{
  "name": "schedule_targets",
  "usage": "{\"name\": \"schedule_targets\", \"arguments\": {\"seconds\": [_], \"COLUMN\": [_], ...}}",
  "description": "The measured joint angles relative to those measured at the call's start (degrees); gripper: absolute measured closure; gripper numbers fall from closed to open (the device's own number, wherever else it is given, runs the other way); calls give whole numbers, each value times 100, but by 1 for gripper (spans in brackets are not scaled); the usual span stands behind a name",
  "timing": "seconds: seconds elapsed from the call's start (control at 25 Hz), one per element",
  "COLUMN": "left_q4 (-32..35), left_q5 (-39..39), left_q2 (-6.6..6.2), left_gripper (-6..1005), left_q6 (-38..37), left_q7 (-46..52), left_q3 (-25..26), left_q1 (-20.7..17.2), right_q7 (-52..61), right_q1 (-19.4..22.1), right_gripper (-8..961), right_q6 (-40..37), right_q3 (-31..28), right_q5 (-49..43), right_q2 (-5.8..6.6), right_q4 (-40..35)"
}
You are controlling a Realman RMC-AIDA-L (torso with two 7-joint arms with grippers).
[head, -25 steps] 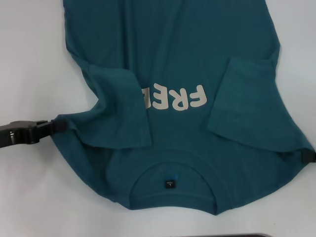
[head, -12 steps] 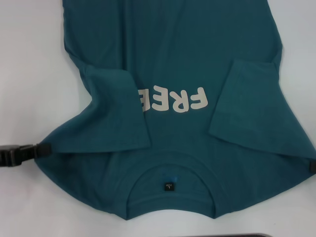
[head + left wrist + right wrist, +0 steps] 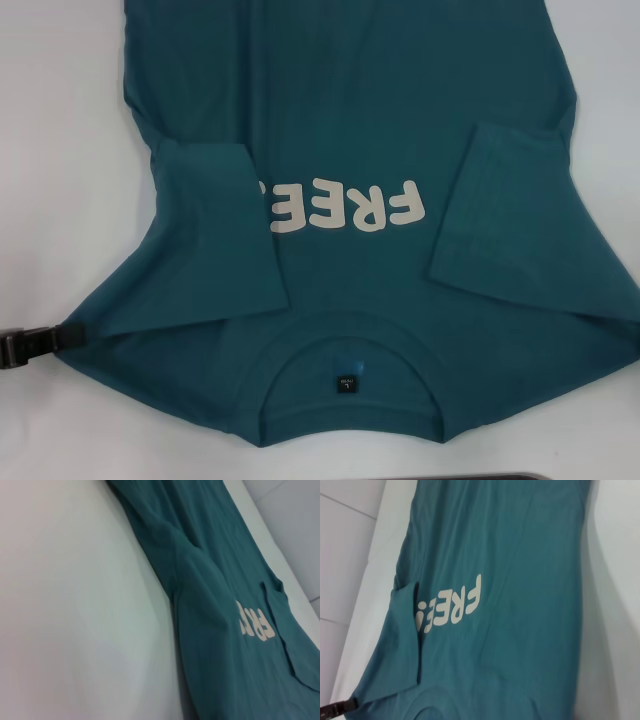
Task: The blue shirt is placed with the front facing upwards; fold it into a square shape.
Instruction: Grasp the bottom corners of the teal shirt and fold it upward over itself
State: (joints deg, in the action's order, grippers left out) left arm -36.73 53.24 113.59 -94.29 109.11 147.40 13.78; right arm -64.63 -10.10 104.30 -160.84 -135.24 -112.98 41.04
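Observation:
The blue shirt (image 3: 350, 110) lies front up on the white table, collar toward me, with white letters "FREE" (image 3: 340, 205) and a black label (image 3: 345, 383) inside the collar. Both sleeves are folded inward: one (image 3: 215, 240) covers the edge of the letters, the other (image 3: 510, 210) lies on the right. My left gripper (image 3: 72, 334) is at the far left, shut on the shirt's shoulder corner, which is drawn out to a point. It also shows in the right wrist view (image 3: 350, 703). The right gripper is out of view; the right shoulder runs off the picture's edge. The shirt also shows in the left wrist view (image 3: 220, 605).
Bare white table (image 3: 60, 150) lies on the left of the shirt and at the upper right. A dark strip (image 3: 500, 477) shows at the near edge. The shirt's hem runs out of view at the far side.
My left gripper has moved outward to the left and toward me, drawing the shoulder corner with it. The right gripper has slid out of the picture. More of the letters now shows.

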Motion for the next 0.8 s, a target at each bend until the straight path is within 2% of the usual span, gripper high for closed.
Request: {"name": "schedule_targets", "arguments": {"seconds": [0.8], "left_q4": [-16], "left_q5": [-15], "left_q2": [5], "left_gripper": [996], "left_q6": [-217], "left_q7": [-22], "left_q3": [55], "left_q1": [-177], "right_q7": [-234], "right_q1": [173], "right_gripper": [904], "right_q6": [-30], "right_q3": [0], "right_q5": [174], "right_q2": [33], "right_q4": [-84]}}
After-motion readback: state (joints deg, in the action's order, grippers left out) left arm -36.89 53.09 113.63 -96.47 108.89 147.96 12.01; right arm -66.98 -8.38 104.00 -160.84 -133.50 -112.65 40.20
